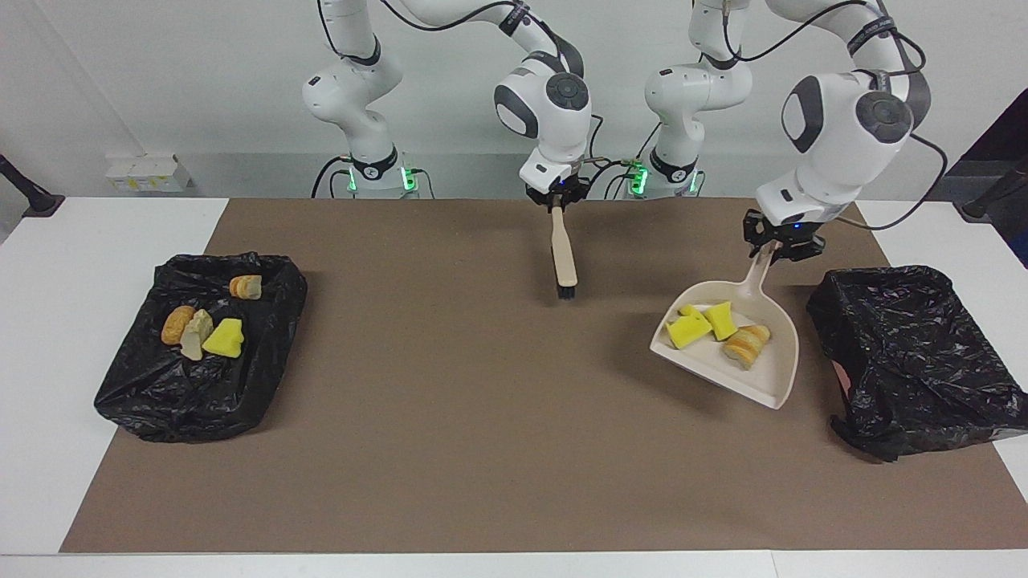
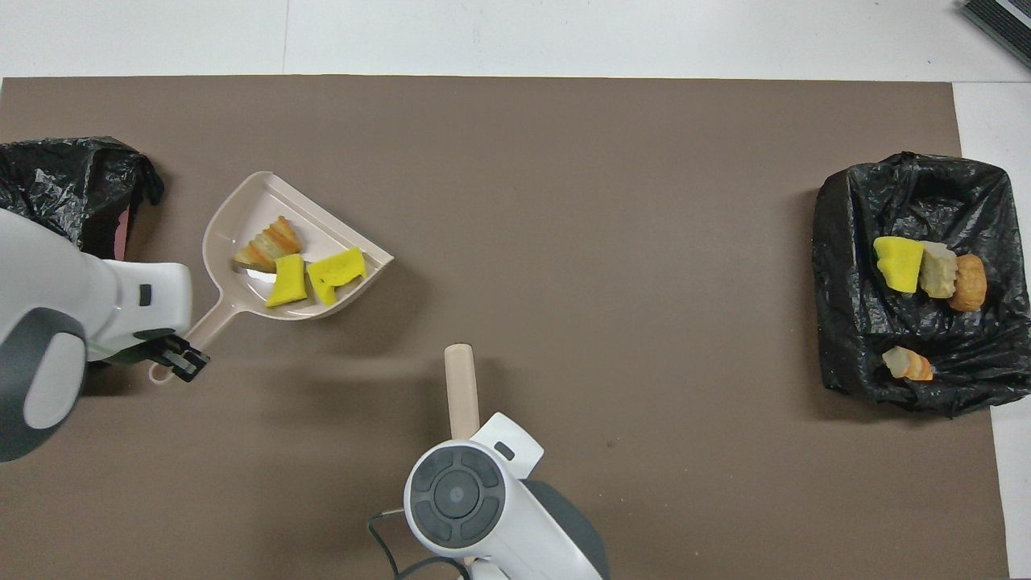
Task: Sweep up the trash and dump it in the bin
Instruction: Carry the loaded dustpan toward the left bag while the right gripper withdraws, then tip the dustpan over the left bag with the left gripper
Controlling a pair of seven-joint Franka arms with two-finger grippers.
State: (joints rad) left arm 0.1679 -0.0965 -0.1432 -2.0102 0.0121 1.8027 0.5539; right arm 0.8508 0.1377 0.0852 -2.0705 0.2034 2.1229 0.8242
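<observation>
Up front, the left pincer (image 1: 777, 250) gripped the dustpan (image 1: 763, 373) by its handle, three trash scraps (image 1: 721, 329) inside, beside the empty black bin (image 1: 915, 353). Overhead, the right pincer, hidden beneath its arm, clamped the brush (image 2: 461, 391); four scraps (image 2: 926, 274) lay in the other bin (image 2: 854, 322).

Seven scraps of trash, split two ways around the beige dustpan (image 1: 763, 377). Three ride inside it: two yellow sponge pieces (image 1: 691, 330) touching side by side near the handle end, and a striped brown-orange bread-like lump (image 1: 747, 345) just beside them, toward the pan's closed wall. The dustpan hangs raised and tilted. The other four lie well apart from the dustpan, toward the right arm's end of the table: a yellow wedge (image 1: 225, 339), a pale cream chunk (image 1: 196, 334) and a brown lump (image 1: 176, 323) pressed together in a row, with an orange-and-cream piece (image 1: 246, 286) nearby, apart from the row.
</observation>
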